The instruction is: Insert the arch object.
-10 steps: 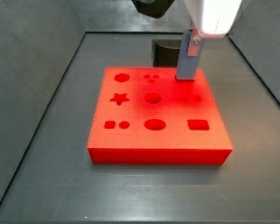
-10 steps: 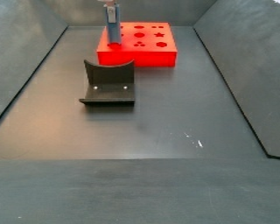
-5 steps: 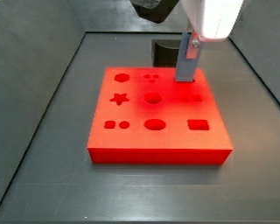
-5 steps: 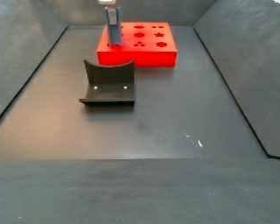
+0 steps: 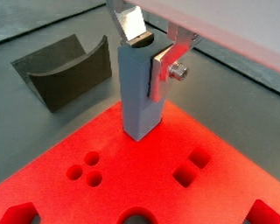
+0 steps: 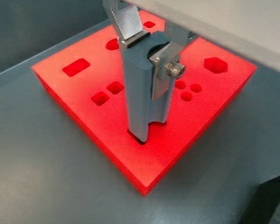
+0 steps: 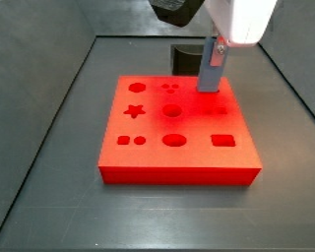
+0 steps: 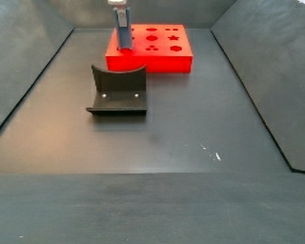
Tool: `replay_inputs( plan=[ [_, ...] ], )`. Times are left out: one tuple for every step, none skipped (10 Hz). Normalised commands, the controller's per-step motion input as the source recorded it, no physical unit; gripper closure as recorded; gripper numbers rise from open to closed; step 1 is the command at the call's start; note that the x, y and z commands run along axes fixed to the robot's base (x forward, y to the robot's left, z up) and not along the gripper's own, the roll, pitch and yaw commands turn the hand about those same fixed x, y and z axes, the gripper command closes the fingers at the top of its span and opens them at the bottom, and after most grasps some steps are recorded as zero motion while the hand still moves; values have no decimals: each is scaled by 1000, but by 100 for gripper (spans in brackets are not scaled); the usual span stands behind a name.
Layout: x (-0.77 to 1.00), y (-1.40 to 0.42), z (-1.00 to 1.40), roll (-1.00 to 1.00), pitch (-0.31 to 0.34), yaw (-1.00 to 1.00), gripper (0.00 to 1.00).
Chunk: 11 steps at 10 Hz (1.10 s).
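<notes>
My gripper (image 5: 149,52) is shut on the arch object (image 5: 140,96), a tall grey block held upright with its semicircular notch facing sideways. Its lower end meets the top of the red board (image 5: 154,166) near one corner. I cannot tell whether that end sits in a recess. Both wrist views show this; in a wrist view the gripper (image 6: 149,52), arch object (image 6: 140,101) and board (image 6: 189,122) appear. In a side view the gripper (image 7: 213,54) holds the arch object (image 7: 211,74) over the board's (image 7: 147,162) far right part. It also shows in a side view (image 8: 119,33).
The dark fixture (image 8: 117,92) stands on the grey floor beside the board (image 8: 155,64); it also shows in a wrist view (image 5: 60,70) and behind the board in a side view (image 7: 187,57). The board has several shaped recesses. Sloping grey walls bound the floor.
</notes>
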Motion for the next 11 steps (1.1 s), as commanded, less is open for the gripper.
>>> replay_inputs(
  plan=[
    [114, -11, -63, 0, 0, 31, 100],
    [140, -9, -43, 0, 0, 0, 100],
    [29, 0, -129, 0, -7, 0, 100],
    [0, 0, -166, 0, -6, 0, 100],
    [0, 0, -289, 30, -43, 0, 100],
    [0, 0, -340, 17, -37, 0, 100],
    [26, -23, -417, 20, -27, 0, 100],
    [17, -26, -463, 23, -46, 0, 100],
    [0, -46, -529, 19, -66, 0, 100],
    [0, -57, -554, 54, -66, -20, 100],
    [0, -60, -577, 86, -54, -46, 100]
  ],
)
